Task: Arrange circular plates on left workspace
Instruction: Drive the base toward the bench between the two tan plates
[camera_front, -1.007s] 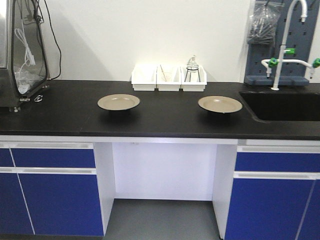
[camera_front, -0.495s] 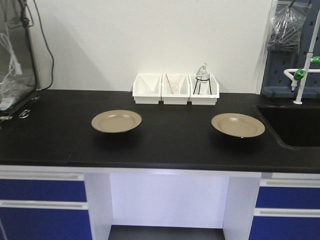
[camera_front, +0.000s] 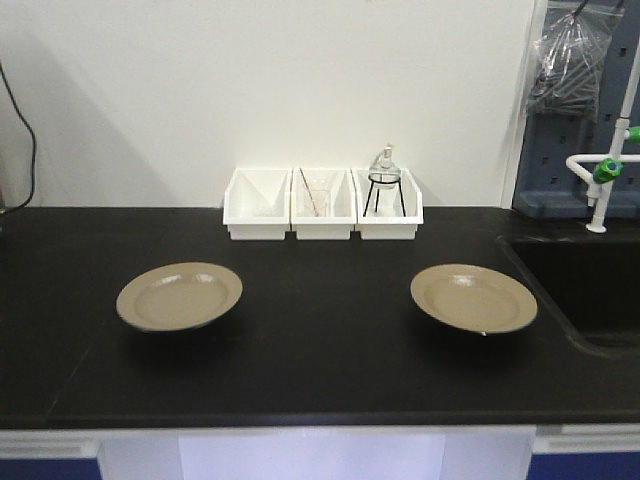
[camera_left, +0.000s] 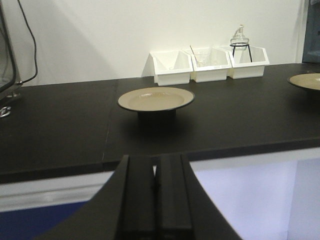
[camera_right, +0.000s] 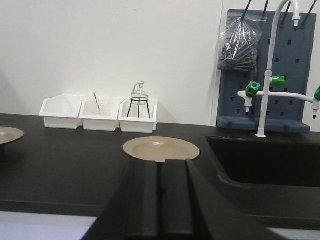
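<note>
The right plate (camera_right: 161, 148) lies straight ahead of the right tool (camera_right: 161, 164), nearer that arm. This tool is pinched together, empty; so is the left tool (camera_left: 155, 161).

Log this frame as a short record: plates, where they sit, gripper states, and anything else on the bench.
plates: two round beige plates, left plate and right plate
placement: both on the black benchtop, well apart; right plate beside the sink
left gripper: shut, empty, facing the left plate
right gripper: shut, empty, facing the right plate
background: three white bins at the wall
</note>
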